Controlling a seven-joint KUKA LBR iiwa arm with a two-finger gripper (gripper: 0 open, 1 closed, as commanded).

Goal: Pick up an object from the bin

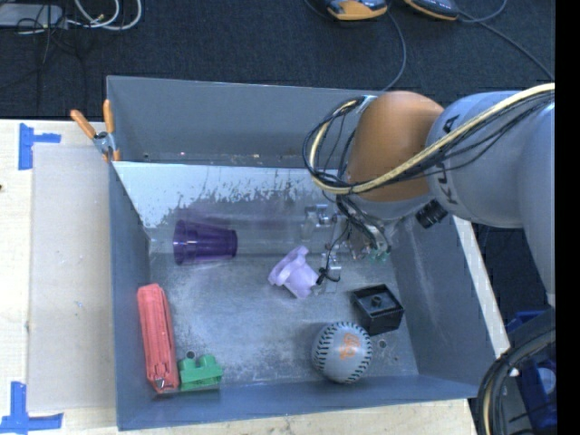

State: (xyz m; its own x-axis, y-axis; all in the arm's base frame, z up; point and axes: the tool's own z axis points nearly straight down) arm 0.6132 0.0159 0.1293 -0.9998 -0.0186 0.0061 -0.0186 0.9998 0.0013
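From the overhead camera I see my gripper [328, 268] low in the grey bin [227, 139], just beside a pale lilac crumpled thing [292, 274] near the middle. I cannot tell whether it is released or clenched. Nothing looks lifted, so I judge the pick not yet done. Also inside: a purple cup [204, 241] on its side, a red bar [156, 336], a green block [200, 372], a black box [377, 307], a grey-and-orange ball [343, 352].

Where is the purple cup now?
The purple cup lies on its side in the upper left of the bin, above the red bar, left of the lilac lump.
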